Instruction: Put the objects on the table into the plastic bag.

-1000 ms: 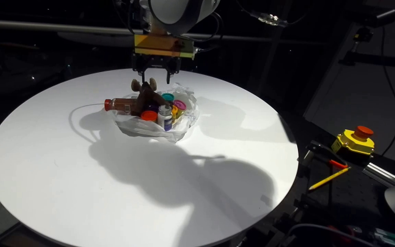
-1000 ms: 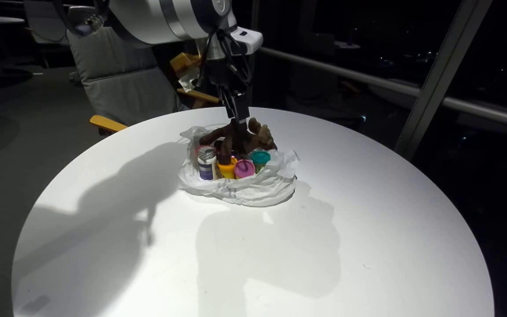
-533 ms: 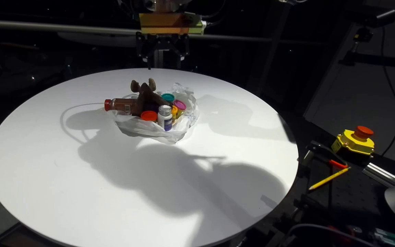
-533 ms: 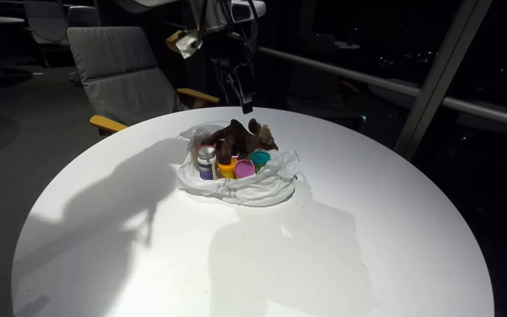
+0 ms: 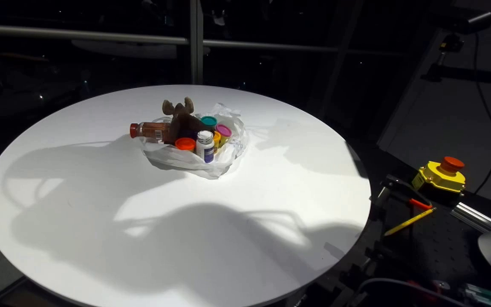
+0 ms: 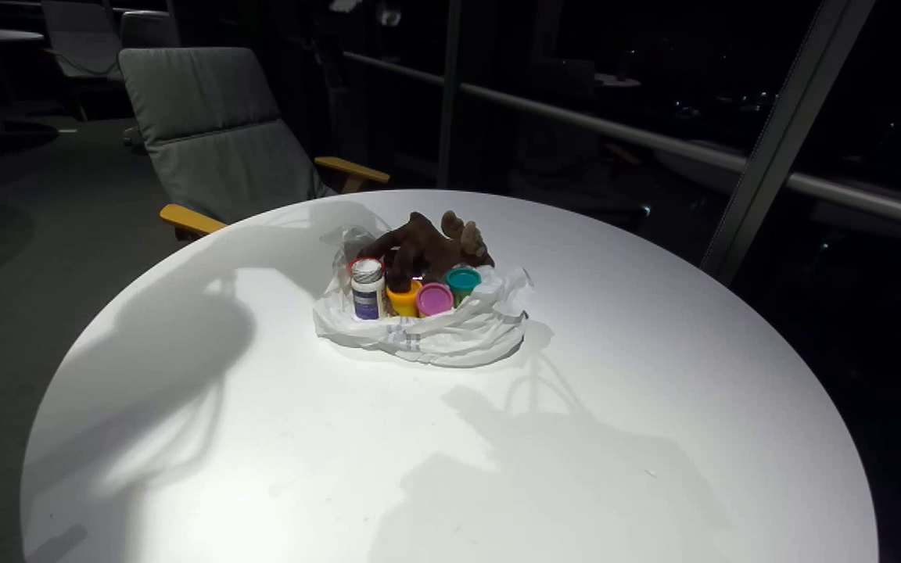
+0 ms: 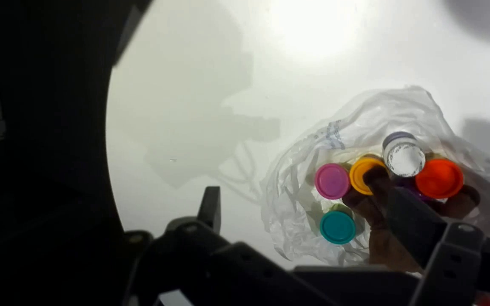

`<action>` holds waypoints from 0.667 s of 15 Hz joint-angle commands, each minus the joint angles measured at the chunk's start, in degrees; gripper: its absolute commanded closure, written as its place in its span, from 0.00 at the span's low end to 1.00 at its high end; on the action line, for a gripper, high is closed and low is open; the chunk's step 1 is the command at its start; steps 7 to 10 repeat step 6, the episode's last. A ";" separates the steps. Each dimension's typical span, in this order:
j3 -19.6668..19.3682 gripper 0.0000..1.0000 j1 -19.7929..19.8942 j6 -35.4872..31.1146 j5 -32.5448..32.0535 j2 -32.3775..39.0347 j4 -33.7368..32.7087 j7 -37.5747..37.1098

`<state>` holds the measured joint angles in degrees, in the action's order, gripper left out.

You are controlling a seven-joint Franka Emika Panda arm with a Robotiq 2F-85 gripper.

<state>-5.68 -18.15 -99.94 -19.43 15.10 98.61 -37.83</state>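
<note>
Gripper (image 7: 302, 203) wide, nothing held — bottle (image 5: 154, 131) juts past bag (image 6: 458, 344) rim, likely because lidded tubs (image 7: 332, 181) and plush toy (image 6: 436, 250) fill the space.

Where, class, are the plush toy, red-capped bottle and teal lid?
Plush toy (image 6: 435, 249): in an exterior view, its body.
Red-capped bottle (image 5: 149, 130): in an exterior view, its middle.
Teal lid (image 7: 337, 227): wrist view, its top.

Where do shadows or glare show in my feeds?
Both exterior views: broad shadows and bright patches on the table. Wrist view: pale shadow left of the bag and blown-out glare above it in the image, dark pincer partly hiding the toy.
</note>
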 commanded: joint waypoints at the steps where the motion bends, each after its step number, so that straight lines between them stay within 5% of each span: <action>1: 4.83 0.00 1.98 7.90 -2.48 -8.30 2.50 5.04; 10: 7.59 0.00 3.86 9.24 -1.13 -9.27 1.95 4.18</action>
